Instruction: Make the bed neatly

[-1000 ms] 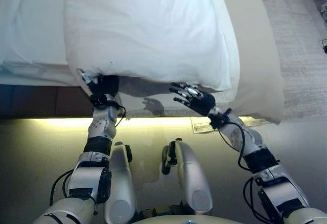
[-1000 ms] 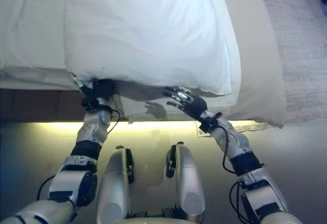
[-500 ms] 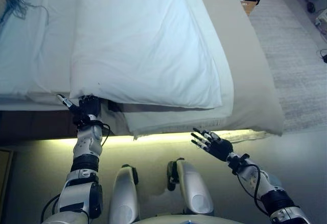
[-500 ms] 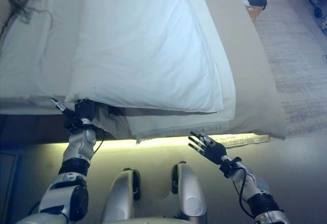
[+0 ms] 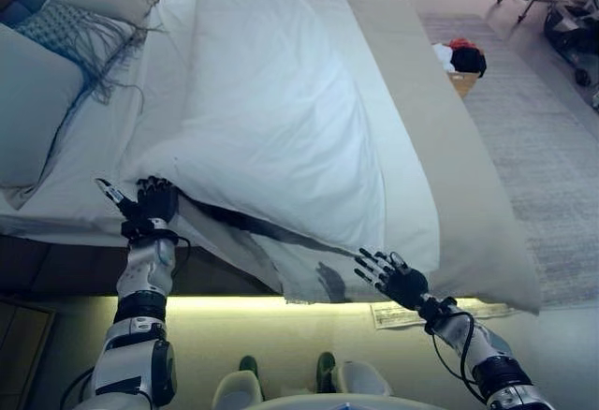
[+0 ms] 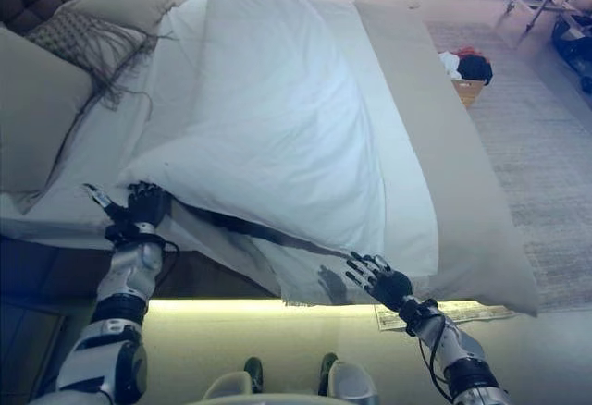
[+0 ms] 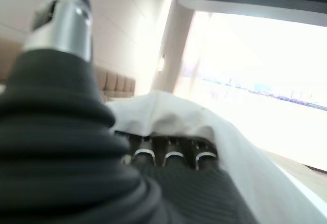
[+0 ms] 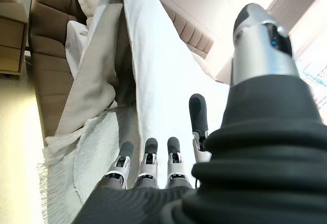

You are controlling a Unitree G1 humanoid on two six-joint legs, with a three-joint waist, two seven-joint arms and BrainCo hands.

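Note:
A white duvet [image 5: 271, 129] lies folded over on the bed, on top of a beige blanket [image 5: 468, 213] that hangs over the near side. My left hand [image 5: 153, 202] is open under the duvet's near corner at the bed's edge. In the left wrist view the white cloth [image 7: 168, 114] drapes over its spread fingers [image 7: 168, 157]. My right hand [image 5: 401, 281] is open with fingers spread, just below the duvet's near edge and holding nothing. Its straight fingers [image 8: 148, 162] show in the right wrist view.
Pillows [image 5: 28, 101] and a fringed cushion [image 5: 70, 36] lie at the head of the bed on the left. A basket of clothes [image 5: 459, 59] stands on the rug [image 5: 533, 148] beyond the bed. A paper sheet [image 5: 393, 314] lies on the floor by my right hand.
The whole view has shifted and now shows more of the bed. My left hand is still under the duvet corner. My right hand has stayed open and is back near the duvet's edge.

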